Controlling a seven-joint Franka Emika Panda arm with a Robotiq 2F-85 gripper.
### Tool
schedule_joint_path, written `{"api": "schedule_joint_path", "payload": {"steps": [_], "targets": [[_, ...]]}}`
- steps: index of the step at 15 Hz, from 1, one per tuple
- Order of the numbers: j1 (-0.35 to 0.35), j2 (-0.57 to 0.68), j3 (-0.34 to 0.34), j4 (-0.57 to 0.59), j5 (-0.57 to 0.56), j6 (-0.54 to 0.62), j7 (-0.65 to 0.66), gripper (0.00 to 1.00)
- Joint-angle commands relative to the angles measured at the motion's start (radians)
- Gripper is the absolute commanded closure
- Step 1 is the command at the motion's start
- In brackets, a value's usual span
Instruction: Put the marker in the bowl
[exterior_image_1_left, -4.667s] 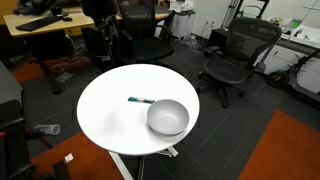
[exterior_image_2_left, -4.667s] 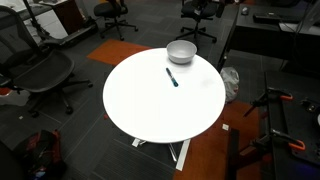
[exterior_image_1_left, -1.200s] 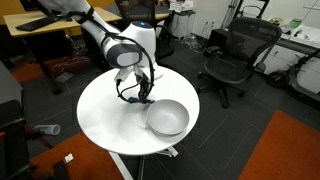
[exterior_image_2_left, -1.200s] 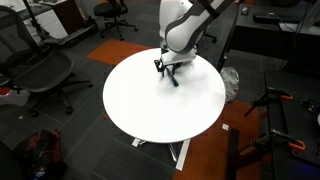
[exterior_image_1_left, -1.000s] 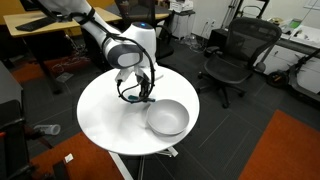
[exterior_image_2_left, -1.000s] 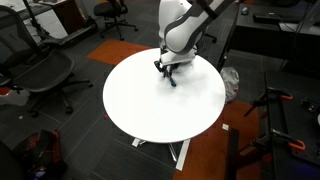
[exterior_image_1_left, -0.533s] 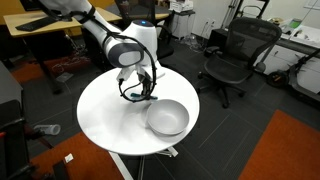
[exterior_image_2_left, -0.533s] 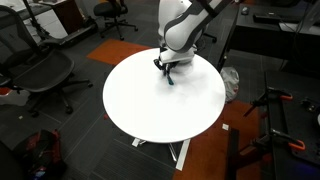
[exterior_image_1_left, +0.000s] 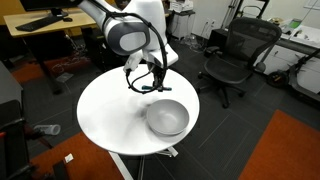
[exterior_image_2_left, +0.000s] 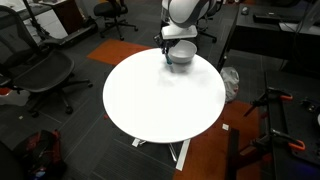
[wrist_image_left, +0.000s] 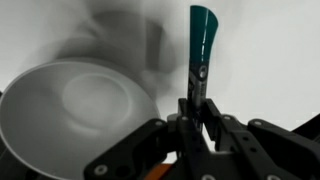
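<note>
I had lifted the marker (wrist_image_left: 201, 45) off the bench (exterior_image_1_left: 100, 115); fingers (wrist_image_left: 228, 135) pinched it, bowl (wrist_image_left: 38, 118) at eight o'clock, only the carry over it and the drop remaining.
</note>
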Motion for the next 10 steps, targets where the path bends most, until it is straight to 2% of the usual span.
{"api": "schedule_joint_path", "payload": {"steps": [1,5,10], "targets": [[-0.010,-0.072,-0.036,-0.051,0.006,0.007,-0.018,0.95],[-0.038,-0.077,-0.062,-0.038,0.010,-0.007,-0.015,0.95],[-0.084,-0.046,-0.060,-0.003,0.025,-0.029,-0.018,0.95]]}}
